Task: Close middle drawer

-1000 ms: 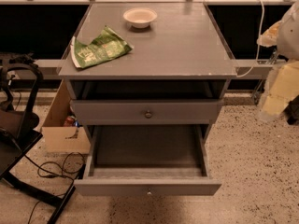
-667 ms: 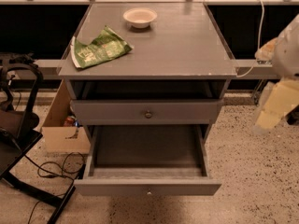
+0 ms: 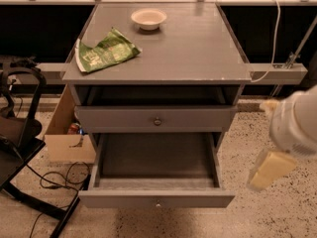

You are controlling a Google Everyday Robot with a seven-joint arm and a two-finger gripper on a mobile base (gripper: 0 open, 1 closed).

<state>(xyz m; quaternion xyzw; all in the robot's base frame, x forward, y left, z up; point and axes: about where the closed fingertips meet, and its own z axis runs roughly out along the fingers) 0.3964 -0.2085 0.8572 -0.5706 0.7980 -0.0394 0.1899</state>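
The grey cabinet (image 3: 158,58) fills the middle of the camera view. The middle drawer (image 3: 124,119) is the medium-width grey front with a small round knob (image 3: 157,121). It stands a little forward of the frame, with a dark gap above it. Below it, the widest grey drawer (image 3: 119,199) is pulled far out, and its shallow tray is bare. My gripper (image 3: 268,171), cream-coloured on a white arm (image 3: 297,125), hangs to the right of the cabinet at the height of the lowest drawer. It touches nothing.
A white bowl (image 3: 148,18) and a green chip bag (image 3: 105,51) lie on the cabinet top. A cardboard box (image 3: 63,133) and a black chair (image 3: 20,133) with loose cables stand at the left. A white cable (image 3: 272,33) hangs at the right rail. The floor is speckled.
My arm and gripper have moved down along the cabinet's right side, from middle-drawer height to the level of the lowest drawer. The drawers have not moved.
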